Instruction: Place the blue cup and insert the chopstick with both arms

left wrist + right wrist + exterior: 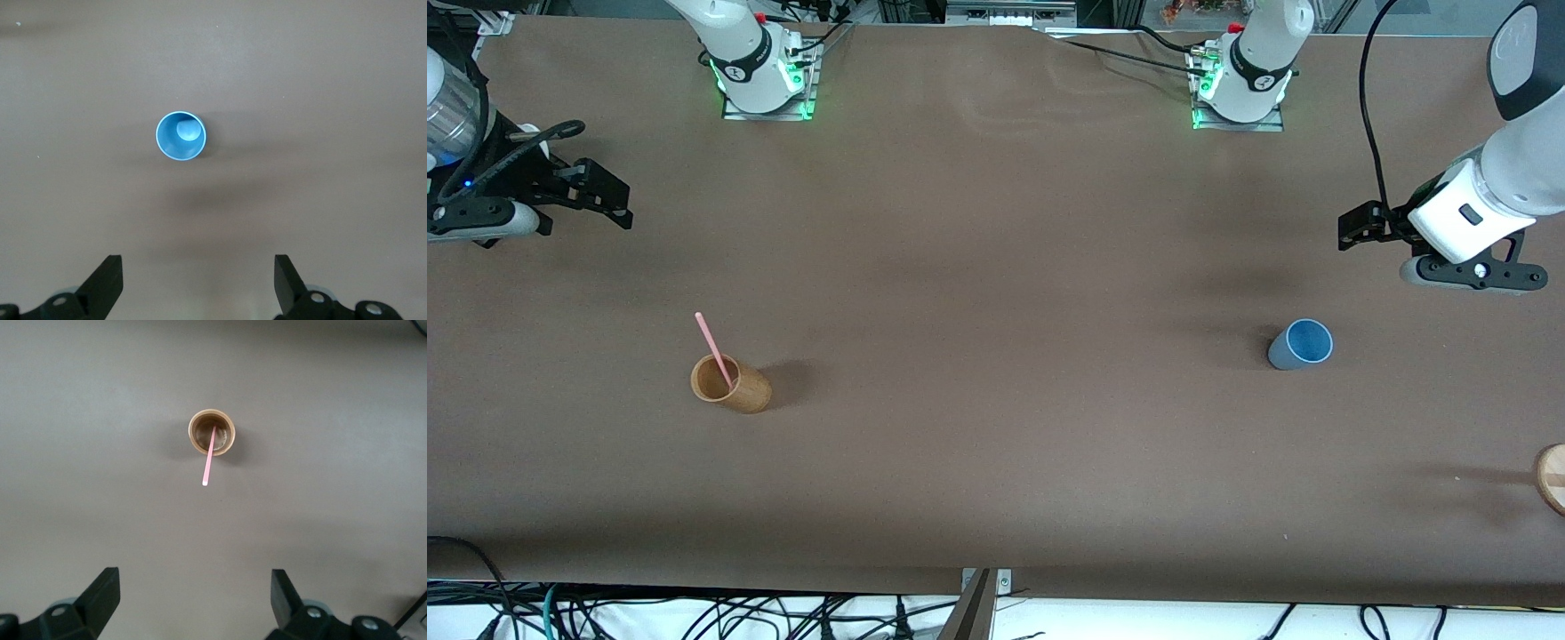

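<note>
The blue cup (1300, 345) stands upright on the brown table toward the left arm's end; it also shows in the left wrist view (181, 136). The pink chopstick (713, 348) leans in a tan wooden cup (731, 383) toward the right arm's end; the right wrist view shows both the chopstick (209, 455) and the wooden cup (211, 433). My left gripper (1356, 229) is open and empty, up in the air at the table's left-arm end, its fingers (107, 281) wide apart. My right gripper (609, 200) is open and empty at the right-arm end, its fingers (103, 593) wide apart.
A round wooden object (1552, 478) sits at the table's edge at the left arm's end, nearer the front camera than the blue cup. Cables (694, 613) lie below the table's front edge. The arm bases (765, 76) stand along the top.
</note>
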